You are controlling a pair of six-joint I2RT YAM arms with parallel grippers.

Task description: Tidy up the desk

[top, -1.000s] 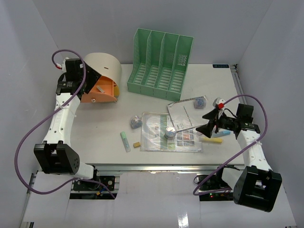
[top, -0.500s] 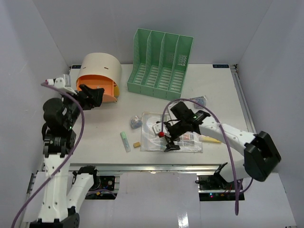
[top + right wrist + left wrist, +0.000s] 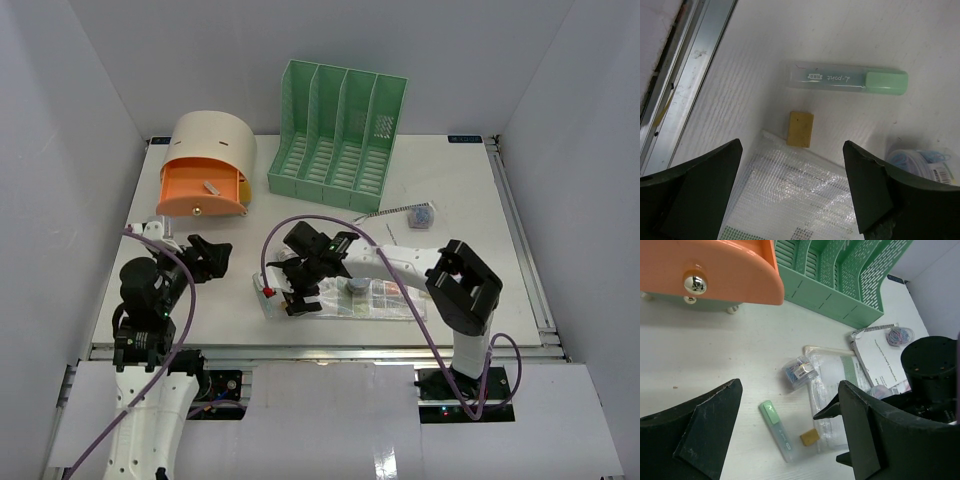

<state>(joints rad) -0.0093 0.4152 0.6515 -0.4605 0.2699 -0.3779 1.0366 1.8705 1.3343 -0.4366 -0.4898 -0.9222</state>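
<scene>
Two empty claws gape wide: left gripper (image 3: 790, 432), and right gripper (image 3: 790, 170) above a translucent mint highlighter (image 3: 845, 80) and rectangular tan block (image 3: 801, 129).

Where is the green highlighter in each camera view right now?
Top external: cannot make it out; the right gripper hangs over its spot, left of centre near the front edge.
Left wrist: highlighter at bottom centre, slanted, cap toward the upper left.
Right wrist: upper middle, lying level, green cap on the right.
Shared landmark: the clear pouch, whose corner lies beside the highlighter.
</scene>
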